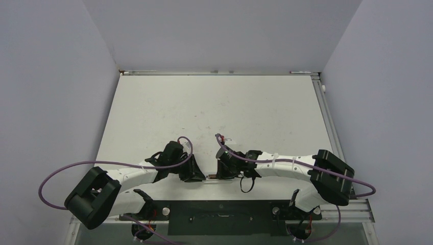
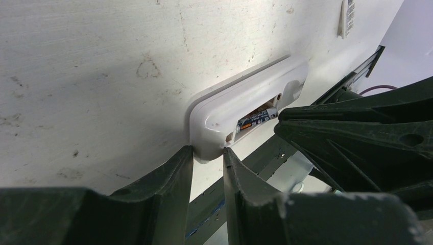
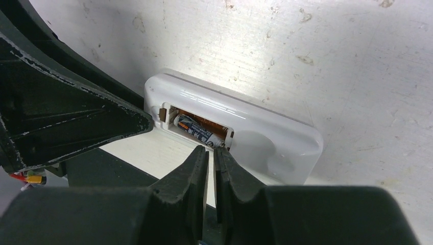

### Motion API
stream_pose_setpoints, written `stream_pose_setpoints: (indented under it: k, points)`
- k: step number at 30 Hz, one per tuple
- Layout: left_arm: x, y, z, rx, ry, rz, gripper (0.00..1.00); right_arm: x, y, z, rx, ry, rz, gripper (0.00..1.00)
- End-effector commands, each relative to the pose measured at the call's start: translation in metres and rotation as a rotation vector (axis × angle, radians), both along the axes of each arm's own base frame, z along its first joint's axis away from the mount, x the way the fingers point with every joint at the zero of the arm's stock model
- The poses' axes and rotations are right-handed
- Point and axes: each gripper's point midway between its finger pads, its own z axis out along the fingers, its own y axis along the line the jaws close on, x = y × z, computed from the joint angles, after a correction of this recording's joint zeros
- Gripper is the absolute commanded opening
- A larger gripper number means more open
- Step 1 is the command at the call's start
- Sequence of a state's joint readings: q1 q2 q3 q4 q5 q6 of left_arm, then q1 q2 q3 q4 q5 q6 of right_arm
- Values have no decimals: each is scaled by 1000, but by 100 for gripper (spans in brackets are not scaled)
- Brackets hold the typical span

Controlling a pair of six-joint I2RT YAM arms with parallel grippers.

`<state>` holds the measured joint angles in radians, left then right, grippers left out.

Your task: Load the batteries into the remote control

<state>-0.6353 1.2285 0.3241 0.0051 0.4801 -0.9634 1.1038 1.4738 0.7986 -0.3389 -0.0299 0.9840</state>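
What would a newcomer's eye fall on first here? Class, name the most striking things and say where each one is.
First comes the white remote control, lying at the near edge of the table, its back compartment open with one battery inside. Next come the right pincer, closed, its tips right at that battery's end, and the left pincer, at the end of the remote nearest the compartment.

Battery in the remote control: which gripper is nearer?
Right. The right gripper is at one end of the battery; the left gripper is at the end of the remote control.
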Motion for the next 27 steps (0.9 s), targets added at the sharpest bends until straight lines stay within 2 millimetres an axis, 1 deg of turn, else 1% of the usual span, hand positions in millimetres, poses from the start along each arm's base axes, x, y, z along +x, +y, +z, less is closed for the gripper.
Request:
stream_pose_setpoints:
  k: [1, 8, 18, 22, 24, 27]
  points:
    - [0, -6, 4, -23, -25, -35, 24, 13, 14, 10, 43, -33, -20, 11]
    - [0, -5, 3, -22, -24, -35, 24, 12, 14, 6, 35, -23, -12, 9]
    - [0, -6, 3, -28, -27, -34, 24, 6, 6, -8, -39, 1, 12, 9]
    - [0, -6, 4, -34, -27, -36, 24, 4, 1, -13, -111, 5, 36, 9]
    - [0, -7, 4, -36, -29, -36, 24, 5, -7, -17, -177, -10, 42, 9]
    - [0, -7, 5, -43, -32, -36, 24, 3, -10, -22, -232, -7, 67, 9]
